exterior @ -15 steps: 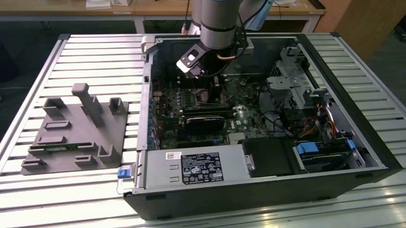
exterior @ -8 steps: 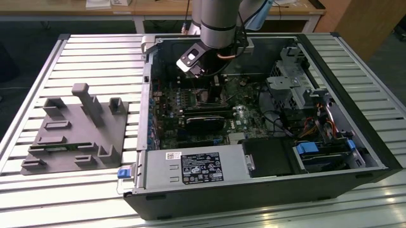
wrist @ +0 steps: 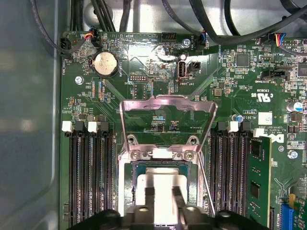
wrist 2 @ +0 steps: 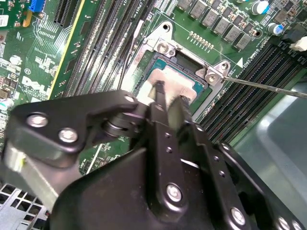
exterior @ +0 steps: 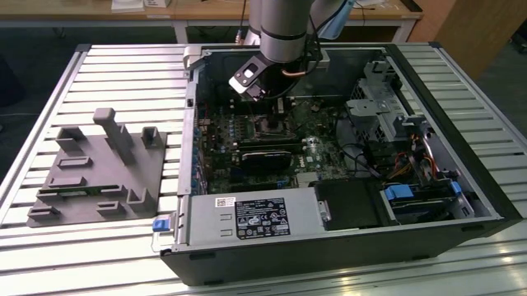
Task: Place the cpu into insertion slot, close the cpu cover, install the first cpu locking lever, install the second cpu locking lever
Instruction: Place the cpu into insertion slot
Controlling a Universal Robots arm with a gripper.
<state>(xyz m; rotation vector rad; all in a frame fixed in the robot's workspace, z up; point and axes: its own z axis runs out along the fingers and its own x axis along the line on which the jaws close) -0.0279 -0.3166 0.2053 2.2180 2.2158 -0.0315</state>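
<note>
1. In the exterior view the arm comes down from 12 o'clock into the open computer case. The gripper is low over the motherboard, toward 11 o'clock of the case's middle.
2. A grey moulded holder lies on the slatted table at 9 o'clock from the case, well apart from the gripper.
3. In both wrist views the cpu lies flat inside the insertion slot, its pale metal top facing up.
4. The fingers stand only narrowly apart, with a slim strip of the chip's top showing between them. Both tips sit within the chip's outline rather than at its edges. They clasp nothing, and whether they touch the top cannot be told.
5. The cpu cover stands swung open, clear of the slot, with green board showing through its window.
6. A thin locking lever runs beside the slot, not clipped down.
7. Black memory slots flank the socket on both sides.
</note>
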